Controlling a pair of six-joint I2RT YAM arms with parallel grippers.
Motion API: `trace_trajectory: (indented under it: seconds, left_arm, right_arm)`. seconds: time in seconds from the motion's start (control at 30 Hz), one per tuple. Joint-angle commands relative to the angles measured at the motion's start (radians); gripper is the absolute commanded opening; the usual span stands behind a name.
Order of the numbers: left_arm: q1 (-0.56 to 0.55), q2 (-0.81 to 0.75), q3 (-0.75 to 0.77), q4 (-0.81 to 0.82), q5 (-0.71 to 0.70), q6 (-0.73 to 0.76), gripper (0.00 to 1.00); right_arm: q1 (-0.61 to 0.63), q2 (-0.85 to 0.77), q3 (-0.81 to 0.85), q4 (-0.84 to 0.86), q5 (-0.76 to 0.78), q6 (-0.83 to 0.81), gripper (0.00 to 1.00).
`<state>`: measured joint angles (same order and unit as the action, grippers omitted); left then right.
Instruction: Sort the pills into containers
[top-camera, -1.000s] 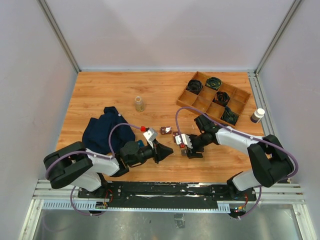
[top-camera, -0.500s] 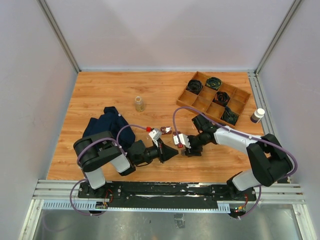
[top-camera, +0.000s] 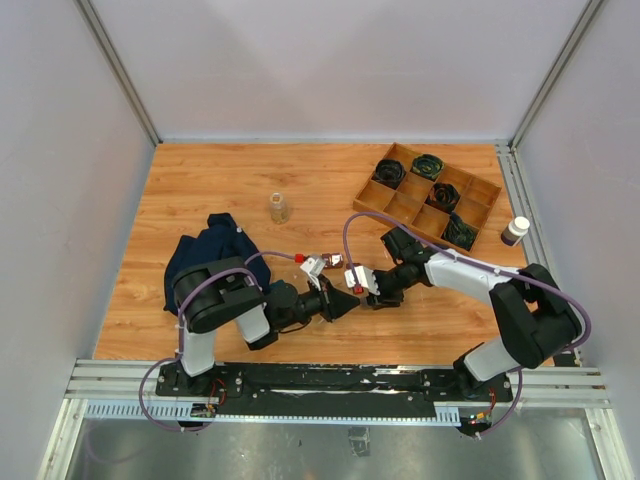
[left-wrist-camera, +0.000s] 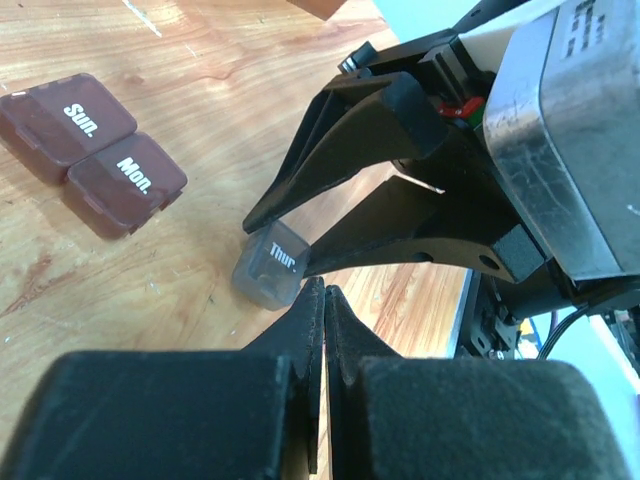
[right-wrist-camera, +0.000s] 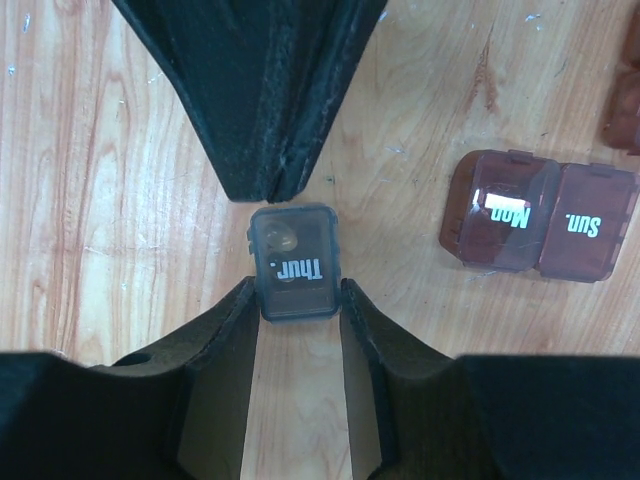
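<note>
A: L gripper (left-wrist-camera: 318, 292), what's it doing?
B: Fingers pressed tog., no gap, nothing btwn them. The tip sits right at one end of the Thur. box (left-wrist-camera: 272, 265). Touching or v. nearly, can't tell which.

A: And R gripper (right-wrist-camera: 297, 288)?
B: It faces the L one, tip to tip. Its 2 fingers (right-wrist-camera: 225, 340) are on either side of that box, up against the lower part of both sides, so it's clamped on it.

A: The box itself?
B: Small, grey, see-thru, lid closed, "Thur." in white on top. It lies flat on the wood table (top-camera: 200, 180), near the front edge, abt mid-width. A pale roundish shape shows thru the lid; can't tell what it is.

A: Other containers?
B: Two dark-brown ones, the Sun. box (left-wrist-camera: 62, 118) & the Mon. box (left-wrist-camera: 127, 183), plus at least one more brown one close by. Sun. & Mon. are side by side & touching, lids closed, flat on the table. They're near the Thur. box but apart from it, on its far side in the overhead view.

A: Anything else?
B: A dark blue cloth (top-camera: 212, 262) is bunched at the L, w/ a small clear jar (top-camera: 278, 207) upright beyond it. A wooden divided tray (top-camera: 405, 207) sits at far R, w/ black cables (top-camera: 428, 163) coiled in several compartments. A white-capped bottle (top-camera: 515, 231) stands just R of the tray, at the table's edge.
</note>
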<state>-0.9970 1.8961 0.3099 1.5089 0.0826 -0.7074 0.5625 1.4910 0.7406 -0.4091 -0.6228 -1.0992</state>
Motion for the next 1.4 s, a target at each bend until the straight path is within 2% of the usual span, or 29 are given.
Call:
trace_trajectory:
  seconds: [0.0,0.43,0.63,0.97,1.17,1.27,1.37]
  left_arm:
    - [0.004,0.021,0.031,0.063,-0.036,-0.039,0.00]
    - [0.003,0.033,0.063,0.030,-0.034,-0.100,0.00]
    - [0.000,-0.005,0.094,-0.084,-0.037,-0.101,0.00]
    - [0.001,0.000,0.125,-0.155,-0.028,-0.116,0.00]
    - [0.000,0.029,0.176,-0.394,-0.047,-0.146,0.00]
    - [0.004,0.084,0.133,-0.356,-0.048,-0.213,0.00]
    - [0.007,0.086,0.121,-0.363,-0.056,-0.217,0.00]
  right_arm:
    - [0.018,0.026,0.020,-0.038,0.021,0.002,0.31]
    - [0.019,0.028,0.024,-0.040,0.021,0.007,0.27]
    - [0.018,0.029,0.025,-0.043,0.021,0.010,0.26]
    - [0.019,0.031,0.026,-0.045,0.021,0.012,0.24]
    - [0.020,0.032,0.028,-0.046,0.024,0.012,0.23]
    - [0.020,0.031,0.028,-0.047,0.025,0.010,0.23]
    - [0.019,0.031,0.030,-0.047,0.025,0.012,0.23]
